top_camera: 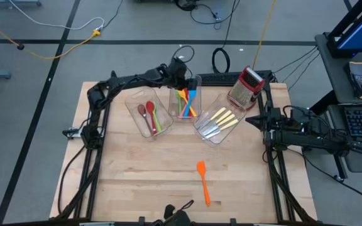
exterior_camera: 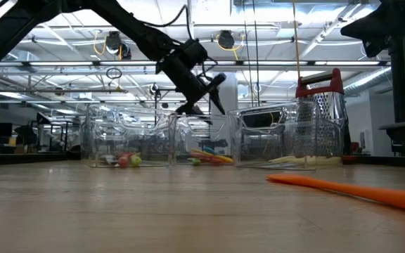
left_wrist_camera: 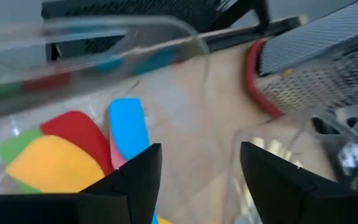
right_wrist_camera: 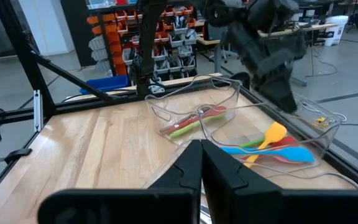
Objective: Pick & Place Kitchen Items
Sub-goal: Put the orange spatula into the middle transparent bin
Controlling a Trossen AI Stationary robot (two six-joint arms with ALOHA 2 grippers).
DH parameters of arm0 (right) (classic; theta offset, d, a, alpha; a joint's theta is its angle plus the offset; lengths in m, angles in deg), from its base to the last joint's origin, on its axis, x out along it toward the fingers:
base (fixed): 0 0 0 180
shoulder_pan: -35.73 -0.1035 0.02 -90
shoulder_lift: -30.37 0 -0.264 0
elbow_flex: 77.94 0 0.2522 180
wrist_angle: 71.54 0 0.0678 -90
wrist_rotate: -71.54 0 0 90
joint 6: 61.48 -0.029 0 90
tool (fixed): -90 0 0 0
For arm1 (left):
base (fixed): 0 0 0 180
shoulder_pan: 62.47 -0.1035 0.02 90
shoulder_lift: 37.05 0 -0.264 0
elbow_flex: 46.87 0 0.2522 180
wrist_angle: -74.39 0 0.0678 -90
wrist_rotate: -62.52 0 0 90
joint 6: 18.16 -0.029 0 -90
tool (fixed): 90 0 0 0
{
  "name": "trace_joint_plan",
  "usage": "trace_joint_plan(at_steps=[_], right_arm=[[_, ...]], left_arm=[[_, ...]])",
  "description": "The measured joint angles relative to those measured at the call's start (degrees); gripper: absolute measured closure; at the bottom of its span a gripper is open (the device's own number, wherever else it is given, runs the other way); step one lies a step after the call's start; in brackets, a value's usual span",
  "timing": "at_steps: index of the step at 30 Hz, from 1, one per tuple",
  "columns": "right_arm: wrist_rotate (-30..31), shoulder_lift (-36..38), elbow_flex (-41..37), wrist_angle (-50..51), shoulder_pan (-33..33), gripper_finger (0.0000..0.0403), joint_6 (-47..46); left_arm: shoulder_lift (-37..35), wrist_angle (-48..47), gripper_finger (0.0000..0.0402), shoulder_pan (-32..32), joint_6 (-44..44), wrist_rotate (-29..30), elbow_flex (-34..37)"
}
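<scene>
Partly hidden, left pincer [top_camera: 182, 80] gapes above the spatulas [top_camera: 186, 102].

Bright, even light falls from ceiling strip lamps [exterior_camera: 209, 28], seen across the upper part of the low view. The worktop [top_camera: 168, 169] shows only faint, soft shadows. The left wrist view is blurred, its clear bin [left_wrist_camera: 104, 37] smeared and glaring. The orange spatula [exterior_camera: 357, 191] at lower right of the low view is out of focus.
</scene>
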Motion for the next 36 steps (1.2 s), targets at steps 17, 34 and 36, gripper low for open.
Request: trace_joint_plan(at_steps=[17,34,36], right_arm=[[-0.23,0.0,0.0,-0.02,0.0,0.0403,-2.27],[-5.0,-1.04,-0.02,-4.21,0.0,0.0403,-6.14],[-7.43,-2.15,-0.02,-5.41,-0.02,0.0403,-6.14]], left_arm=[[-17.03,-2.46,0.021,4.97,-12.71,0.74,-0.02],[-27.74,-17.72,0.0222,16.77,-13.08,-0.45,-0.02],[-27.74,-18.36,0.0222,19.07,-12.65,1.35,-0.02]])
